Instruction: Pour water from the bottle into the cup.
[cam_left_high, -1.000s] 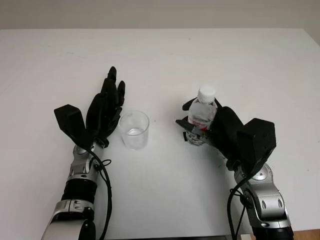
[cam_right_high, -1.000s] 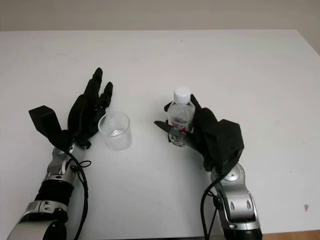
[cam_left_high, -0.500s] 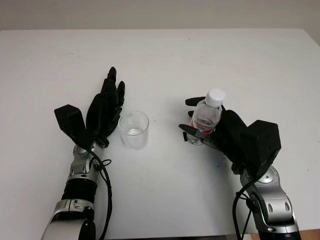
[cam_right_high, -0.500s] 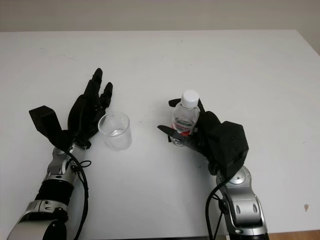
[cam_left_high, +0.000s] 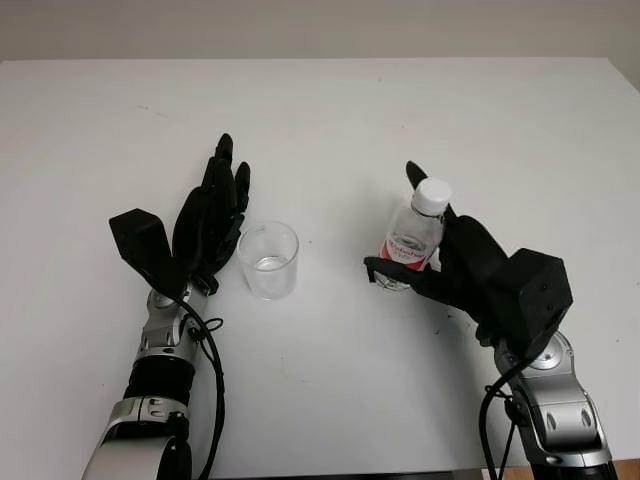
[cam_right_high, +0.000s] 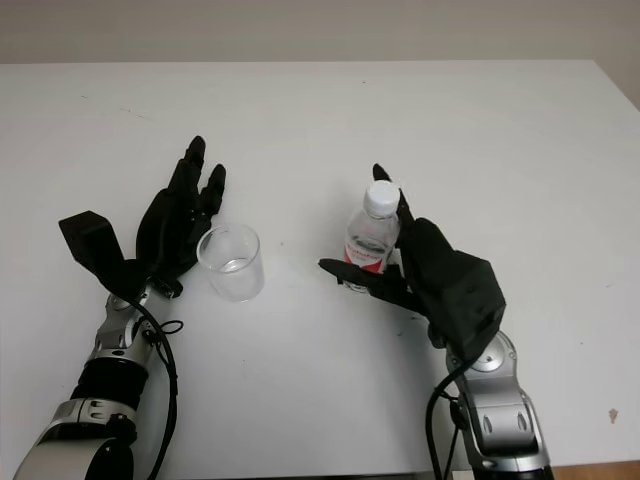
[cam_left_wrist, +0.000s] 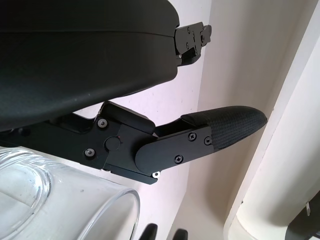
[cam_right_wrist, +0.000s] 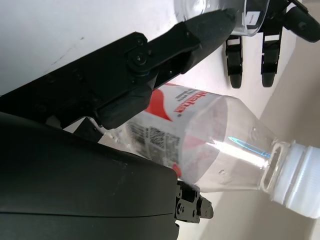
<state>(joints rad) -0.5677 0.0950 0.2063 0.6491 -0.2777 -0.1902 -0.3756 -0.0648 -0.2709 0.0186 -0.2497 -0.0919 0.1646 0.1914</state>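
Clear plastic bottle (cam_left_high: 410, 240) with a white cap (cam_left_high: 431, 195) and red-and-white label stands within my opened right hand (cam_left_high: 455, 265), right of centre on the white counter (cam_left_high: 330, 110). My fingers (cam_right_wrist: 165, 47) are spread open around its lower body, one finger rising behind the neck, another crossing in front near the base. The bottle stands upright; cap is on. Clear cup (cam_left_high: 268, 260) stands upright on the counter left of the bottle, well apart from it, a little water visible at its bottom. My left hand (cam_left_high: 210, 215) is open, holding nothing, just beside the cup on its left side, fingers pointing toward the far edge of the counter. In the left wrist view the cup rim (cam_left_wrist: 65, 200) sits right next to the black shell and a finger (cam_left_wrist: 220, 125) of that hand; I can't tell whether they touch.
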